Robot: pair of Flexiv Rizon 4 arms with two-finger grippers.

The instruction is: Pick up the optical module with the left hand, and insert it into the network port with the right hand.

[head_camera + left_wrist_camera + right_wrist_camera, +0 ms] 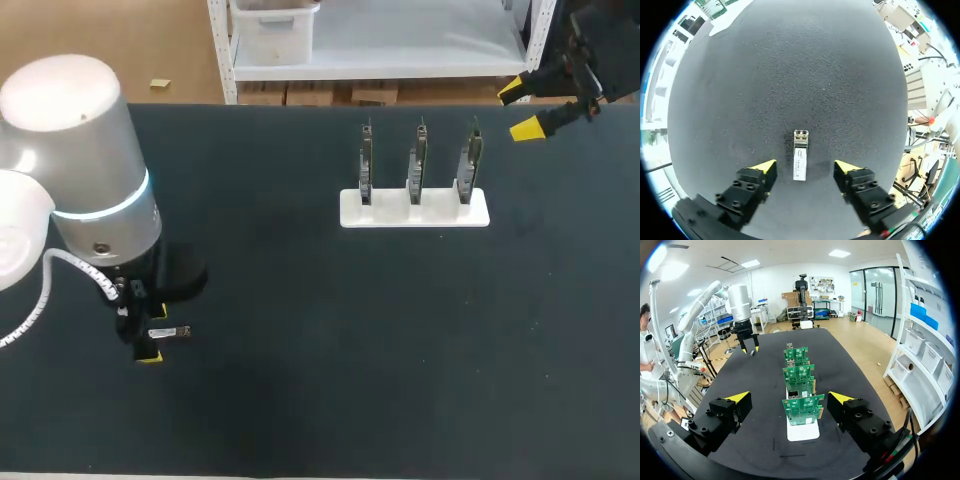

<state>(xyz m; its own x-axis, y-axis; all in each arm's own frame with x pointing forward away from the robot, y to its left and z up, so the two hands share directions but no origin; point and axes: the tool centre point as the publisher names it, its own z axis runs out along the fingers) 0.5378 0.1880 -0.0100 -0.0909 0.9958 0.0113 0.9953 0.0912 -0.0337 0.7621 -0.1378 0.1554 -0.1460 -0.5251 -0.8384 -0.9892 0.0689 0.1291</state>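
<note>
The optical module (800,161), a small silver bar with a dark connector end, lies flat on the black table. In the head view the module (170,331) shows at the front left. My left gripper (804,166) stands low over it, one yellow tip on each side with a gap to the module, so it is open. A white holder (414,208) at the back middle carries three upright circuit boards (417,160) with the network ports. My right gripper (522,110) hovers open at the back right; from its wrist the boards (802,407) stand ahead between its fingers, untouched.
The black table (330,340) stretches bare between the module and the holder. My left arm's large grey joint (85,160) looms over the table's left side. The holder's white base (802,431) sits ahead of my right gripper (789,398).
</note>
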